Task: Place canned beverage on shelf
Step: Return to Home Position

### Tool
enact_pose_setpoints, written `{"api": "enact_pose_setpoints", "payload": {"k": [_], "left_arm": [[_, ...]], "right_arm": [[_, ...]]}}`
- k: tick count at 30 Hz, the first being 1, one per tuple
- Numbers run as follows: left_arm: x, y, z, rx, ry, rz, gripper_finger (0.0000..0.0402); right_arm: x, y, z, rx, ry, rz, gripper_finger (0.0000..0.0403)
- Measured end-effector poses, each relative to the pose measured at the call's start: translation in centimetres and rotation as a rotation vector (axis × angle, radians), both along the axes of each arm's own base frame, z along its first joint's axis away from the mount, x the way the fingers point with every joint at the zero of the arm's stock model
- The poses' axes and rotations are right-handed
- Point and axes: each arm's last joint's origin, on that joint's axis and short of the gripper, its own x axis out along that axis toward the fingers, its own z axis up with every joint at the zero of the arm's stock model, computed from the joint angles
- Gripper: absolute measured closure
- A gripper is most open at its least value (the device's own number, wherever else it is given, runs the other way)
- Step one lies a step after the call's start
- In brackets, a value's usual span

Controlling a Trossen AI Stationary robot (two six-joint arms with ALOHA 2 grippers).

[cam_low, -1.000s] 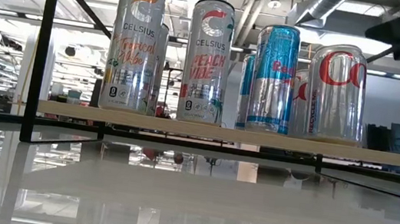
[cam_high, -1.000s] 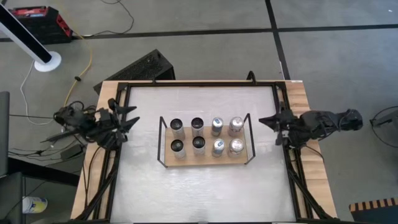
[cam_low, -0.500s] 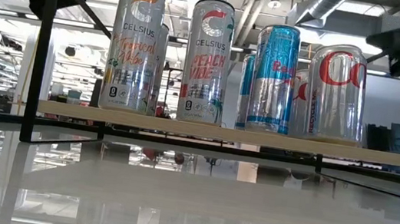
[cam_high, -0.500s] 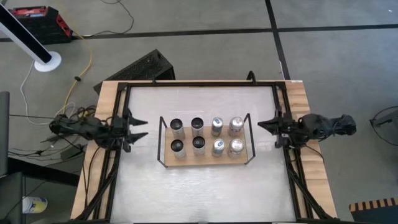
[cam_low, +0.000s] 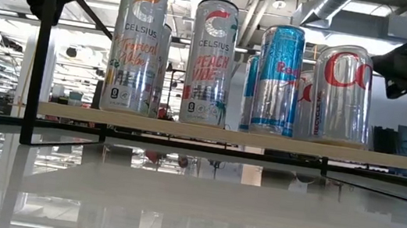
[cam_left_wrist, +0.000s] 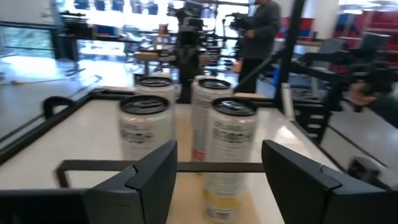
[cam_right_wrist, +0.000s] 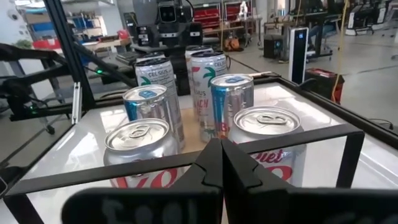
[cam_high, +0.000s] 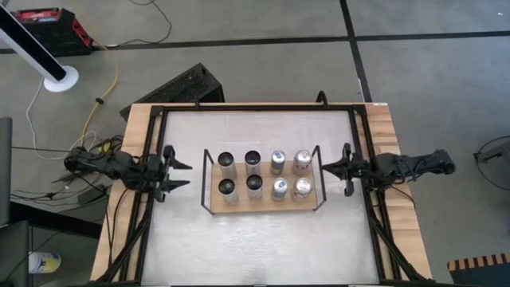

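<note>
"What lay around the tabletop [cam_high: 263, 239]?"
"Grey floor [cam_high: 430, 72] with dark seams. A black slatted object [cam_high: 179, 88] sat beside one corner, and beyond it a white round stand base [cam_high: 61, 78] and a red-black box [cam_high: 52, 25]."
"Above it?"
"Silver ducts [cam_low: 324, 8] and bright lights."

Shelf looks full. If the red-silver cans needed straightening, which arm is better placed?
Right, most likely. The right gripper, shut, sits just off the end of the light-wood, black-wire-framed shelf where the two red-silver soda cans stand; the left gripper, open, is at the opposite end.

Eight cans [cam_high: 254, 184] on shelf [cam_high: 263, 206], two rows of four; shelf mid-table [cam_high: 255, 127].
</note>
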Motion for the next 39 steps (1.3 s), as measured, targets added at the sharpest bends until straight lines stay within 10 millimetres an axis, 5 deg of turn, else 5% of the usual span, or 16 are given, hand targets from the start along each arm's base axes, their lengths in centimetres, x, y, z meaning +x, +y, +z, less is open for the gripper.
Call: {"api": "enact_pose_setpoints", "payload": {"k": [20, 28, 39], "left_arm": [[0.0, -0.2, -0.4, -0.030, 0.039, -0.074, 0.0182], [1.4, -0.6, -3.9, -0.061, 0.008, -0.058, 0.0182], [1.6, -0.5, -4.6, -0.021, 0.001, -0.010, 0.0182]], "right_arm": [[0.2, 0.2, -1.0, 0.056, 0.029, 0.060, 0.0381], [0.2, 0.1, -1.0, 0.047, 0.021, 0.017, 0.0357], [0.3, 0.1, -0.9, 0.048, 0.004, 0.005, 0.0357]]}}
